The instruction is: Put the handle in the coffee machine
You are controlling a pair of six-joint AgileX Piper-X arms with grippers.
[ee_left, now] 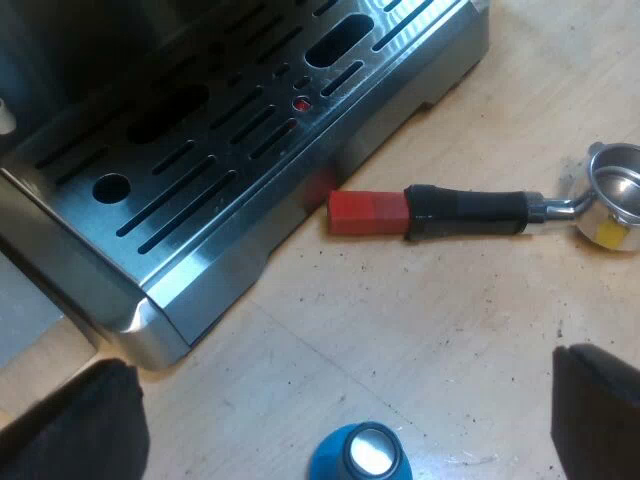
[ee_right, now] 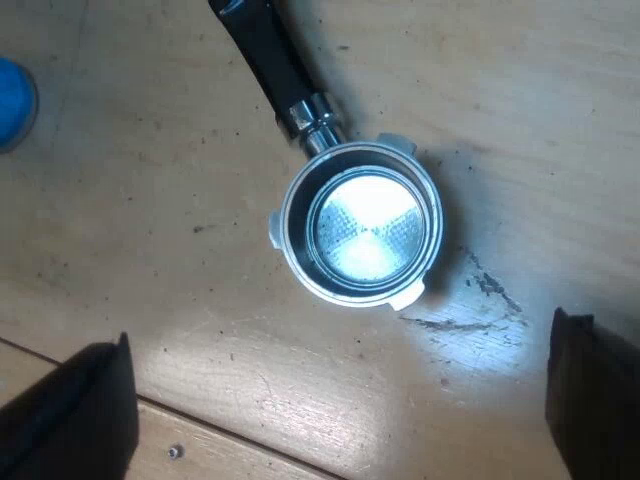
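My left jaws are released, spread wide with nothing between them. Their black fingers (ee_left: 80, 425) hang above the pale wooden desk (ee_left: 420, 320). Between them, close below, stands a round blue tamper with a shiny metal top (ee_left: 360, 455). Farther out lies the metal holder with a dark handle ending in red (ee_left: 470, 210), loose and flat on the desk. Its red end sits just beside the base of the brushed-steel espresso machine (ee_left: 250, 160), under the slotted drip tray; I cannot tell whether they touch.

My right jaws are released too, with their black fingers (ee_right: 70, 415) wide apart and empty. They hover over the holder's round steel basket (ee_right: 362, 230), which faces open side up, bare inside, clear of both fingers.
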